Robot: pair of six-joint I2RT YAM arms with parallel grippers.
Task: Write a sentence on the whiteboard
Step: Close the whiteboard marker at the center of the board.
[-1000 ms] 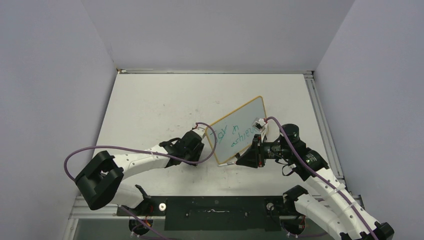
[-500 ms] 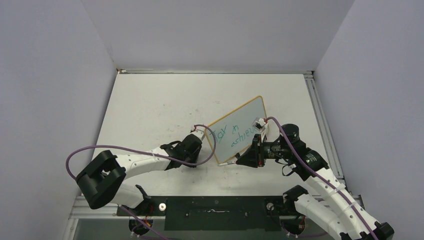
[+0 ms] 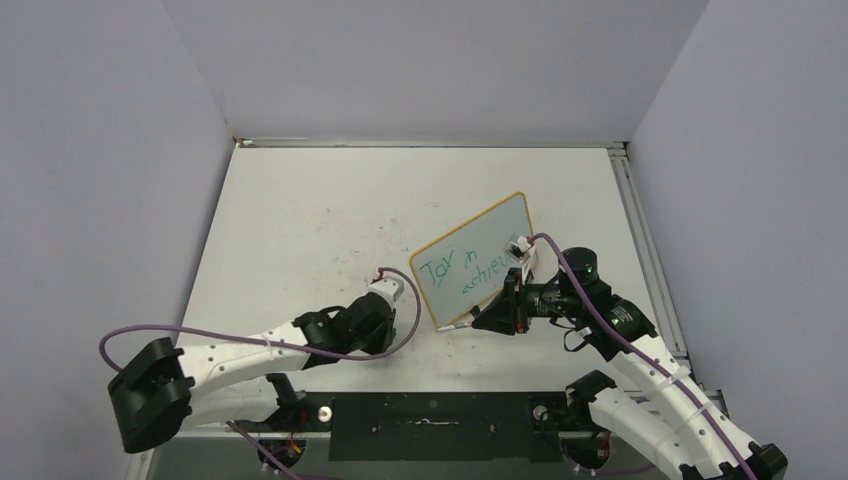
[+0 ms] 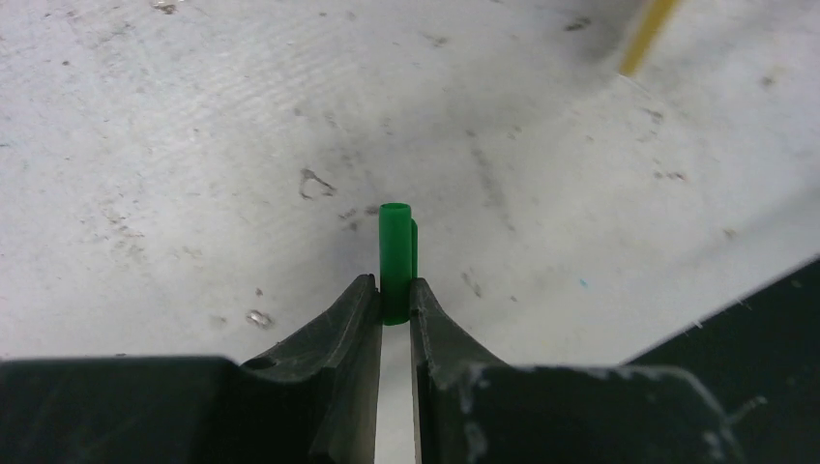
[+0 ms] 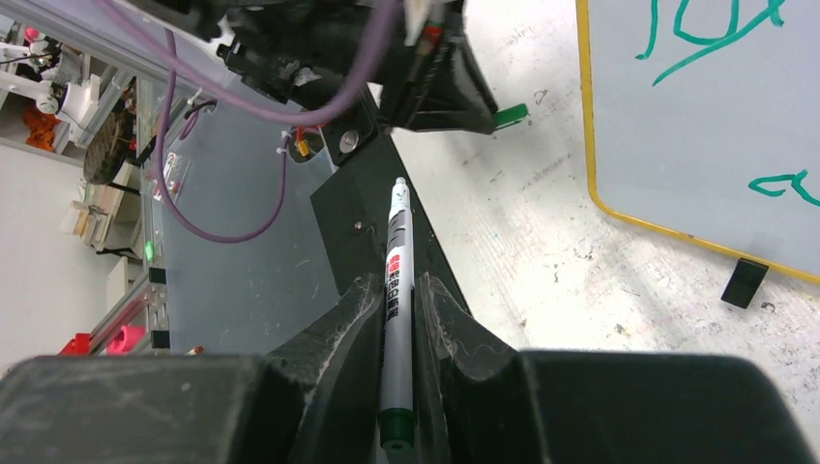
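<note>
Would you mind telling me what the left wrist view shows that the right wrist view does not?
Only the left wrist view: a close look at the green cap pinched between the fingertips of the left gripper, most of it sticking out beyond them. Only the right wrist view: the marker clamped in the right gripper, the whiteboard face with teal writing, and one black foot. Both: the cap, the table and a stretch of the whiteboard's yellow rim.
</note>
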